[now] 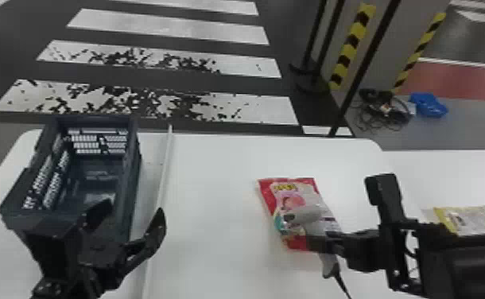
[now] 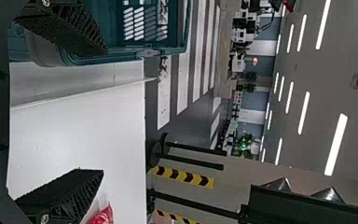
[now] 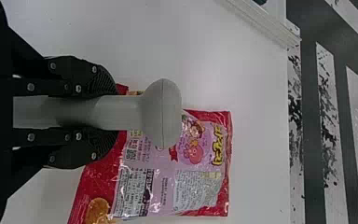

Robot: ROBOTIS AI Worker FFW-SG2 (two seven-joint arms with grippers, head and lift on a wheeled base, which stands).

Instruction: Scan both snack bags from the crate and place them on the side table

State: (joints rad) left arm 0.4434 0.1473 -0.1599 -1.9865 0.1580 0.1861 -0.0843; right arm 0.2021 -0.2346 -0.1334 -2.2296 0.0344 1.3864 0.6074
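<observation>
Over the white table, the red and pink snack bag lies flat, its printed side with label up in the right wrist view. My right gripper is shut on the grey scanner, whose head is above the bag; in the right wrist view the gripper clasps the handle of the scanner. My left gripper stands open by the near end of the dark crate; in the left wrist view the gripper has nothing between its fingers. A yellow snack bag rests on the side table.
A pale raised strip runs along the table beside the crate. The scanner's cable trails toward the near edge. Black posts and a striped pillar stand beyond the table.
</observation>
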